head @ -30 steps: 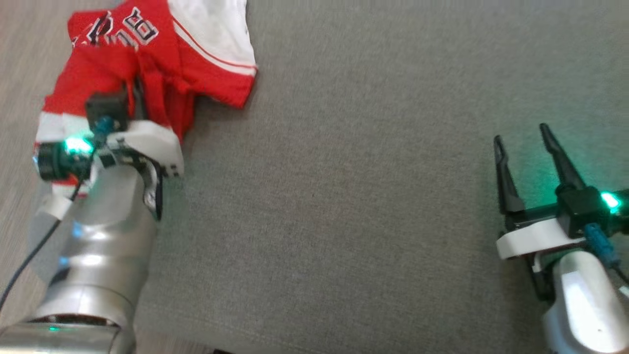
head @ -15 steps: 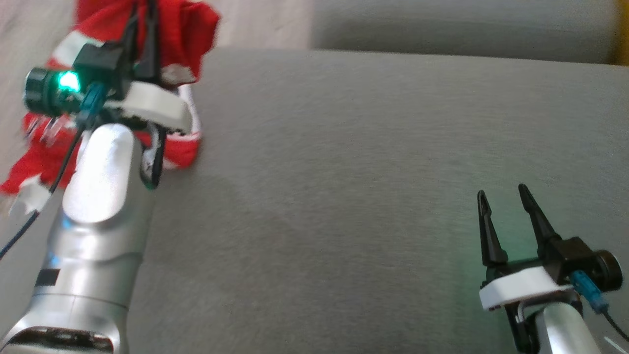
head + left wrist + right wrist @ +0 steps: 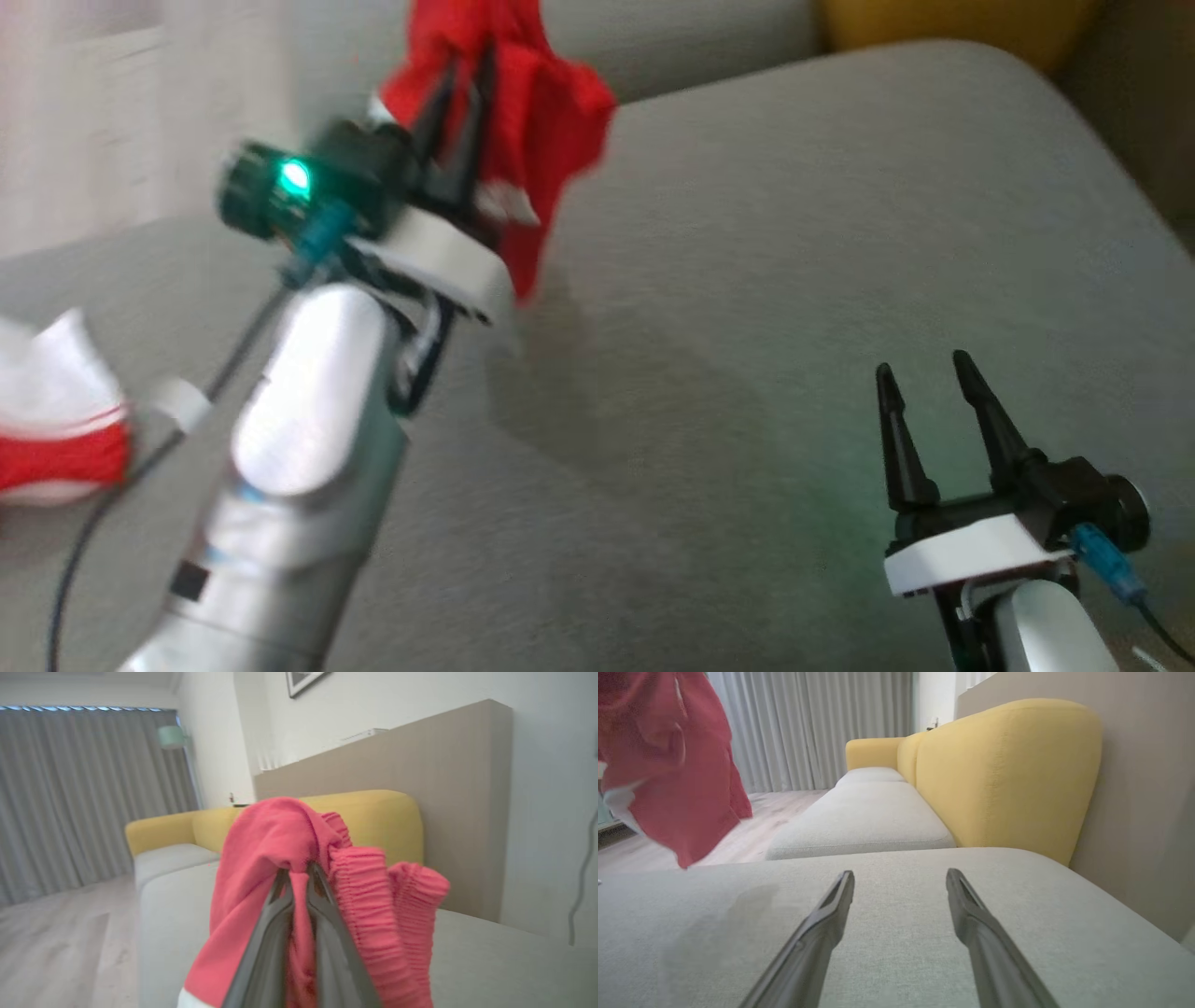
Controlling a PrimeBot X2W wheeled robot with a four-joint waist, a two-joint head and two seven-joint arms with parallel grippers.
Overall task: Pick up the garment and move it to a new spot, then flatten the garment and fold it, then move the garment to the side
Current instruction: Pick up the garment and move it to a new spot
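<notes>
The garment [image 3: 541, 103] is a red top with white trim, bunched and hanging in the air above the grey cushion [image 3: 766, 243]. My left gripper [image 3: 464, 84] is raised at the upper left and shut on it. In the left wrist view the two fingers pinch a red fold [image 3: 266, 835] at their tips [image 3: 299, 870], with ribbed cloth draped to the right. A red and white part [image 3: 56, 439] shows at the left edge. My right gripper [image 3: 922, 367] stands open low at the right over bare cushion, holding nothing. In the right wrist view the open gripper [image 3: 900, 873] has the hanging garment [image 3: 677, 788] at upper left.
The grey cushion [image 3: 887, 933] stretches wide under both arms. A yellow sofa back [image 3: 999, 774] rises at its far right, with a beige wall panel [image 3: 420, 760] behind it. Wooden floor [image 3: 51, 947] and grey curtains [image 3: 88, 793] lie past the cushion's left edge.
The left arm has lifted the garment off the cushion and carried it up and to the right. The head view has tilted up. The right gripper stays open.
</notes>
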